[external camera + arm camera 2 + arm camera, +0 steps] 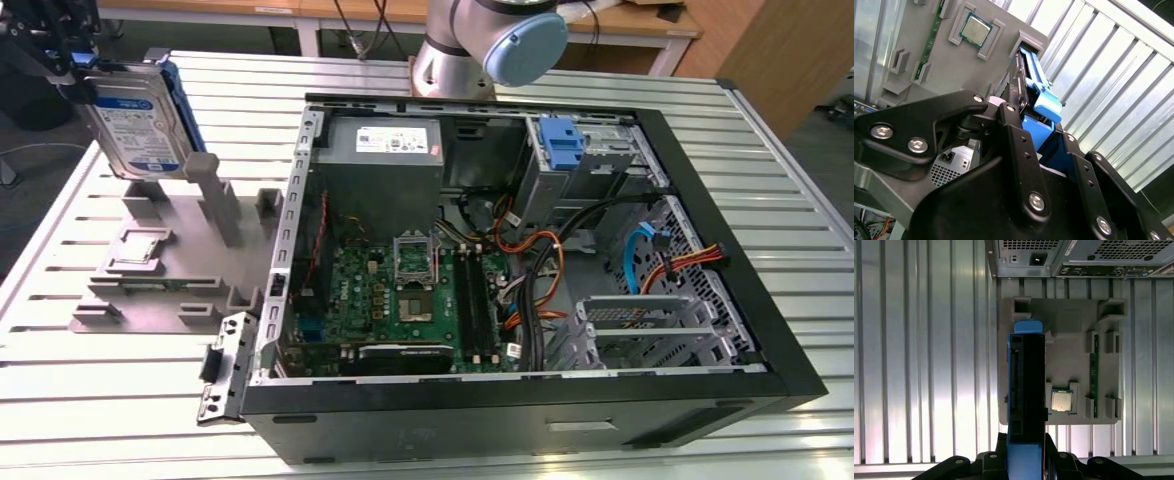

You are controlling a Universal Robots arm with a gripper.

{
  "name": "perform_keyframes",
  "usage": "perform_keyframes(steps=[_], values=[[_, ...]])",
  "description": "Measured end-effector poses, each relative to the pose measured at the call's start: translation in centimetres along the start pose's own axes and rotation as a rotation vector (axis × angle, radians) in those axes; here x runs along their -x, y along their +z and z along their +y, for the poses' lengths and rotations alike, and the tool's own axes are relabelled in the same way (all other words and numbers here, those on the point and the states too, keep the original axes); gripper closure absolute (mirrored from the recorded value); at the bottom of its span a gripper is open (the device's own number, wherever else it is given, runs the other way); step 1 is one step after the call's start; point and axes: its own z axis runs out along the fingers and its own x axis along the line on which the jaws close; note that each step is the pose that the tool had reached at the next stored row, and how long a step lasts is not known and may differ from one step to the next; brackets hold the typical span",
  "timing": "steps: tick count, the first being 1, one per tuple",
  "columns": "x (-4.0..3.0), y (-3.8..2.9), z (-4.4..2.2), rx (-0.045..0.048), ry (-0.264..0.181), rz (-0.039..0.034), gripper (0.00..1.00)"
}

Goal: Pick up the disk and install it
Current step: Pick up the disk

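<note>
I am clamping the gripper point(78, 72) on 1 disk point(134, 125), upright at 10 o'clock in the exterior view, over the grey fixture point(160, 270), apart from the open case point(747, 330). Judging it stiff, dense, smooth, shock-sensitive; gripping its blue bracket point(1028, 327) edges suits best.

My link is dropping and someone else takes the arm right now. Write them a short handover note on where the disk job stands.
Gripper: shut on the disk, gripping its upper end, with the disk held on edge.
Disk: over the grey fixture at the exterior view's left, outside the open computer case. I cannot tell whether its lower edge is clear of the fixture's slot.
Done: the disk is gripped.
Left: the disk is not yet in the case, so the install is not done.
</note>
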Motion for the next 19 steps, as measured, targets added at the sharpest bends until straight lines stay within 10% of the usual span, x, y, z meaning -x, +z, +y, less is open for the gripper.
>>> perform_keyframes(steps=[19], values=[[0.02,-0.59,0.0,0.0,0.0,0.0,0.64]])
